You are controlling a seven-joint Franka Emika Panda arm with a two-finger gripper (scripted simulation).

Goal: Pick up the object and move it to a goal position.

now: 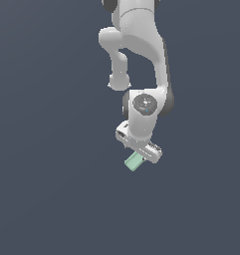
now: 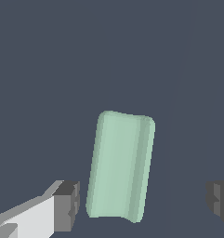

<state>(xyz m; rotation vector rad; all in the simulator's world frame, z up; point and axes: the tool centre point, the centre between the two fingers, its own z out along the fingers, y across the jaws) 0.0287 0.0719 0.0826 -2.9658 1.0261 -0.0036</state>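
The object is a pale mint-green rectangular block lying on the flat dark grey-blue surface. In the wrist view it sits between my two fingers, closer to one finger than to the other, with a gap on each side. My gripper is open and touches nothing. In the exterior view the white gripper hangs directly over the block, whose end sticks out from under the hand towards the exterior view's left. The fingertips are hidden there.
The white arm reaches down from the top of the exterior view. The plain dark grey-blue surface lies all around. No goal marker shows.
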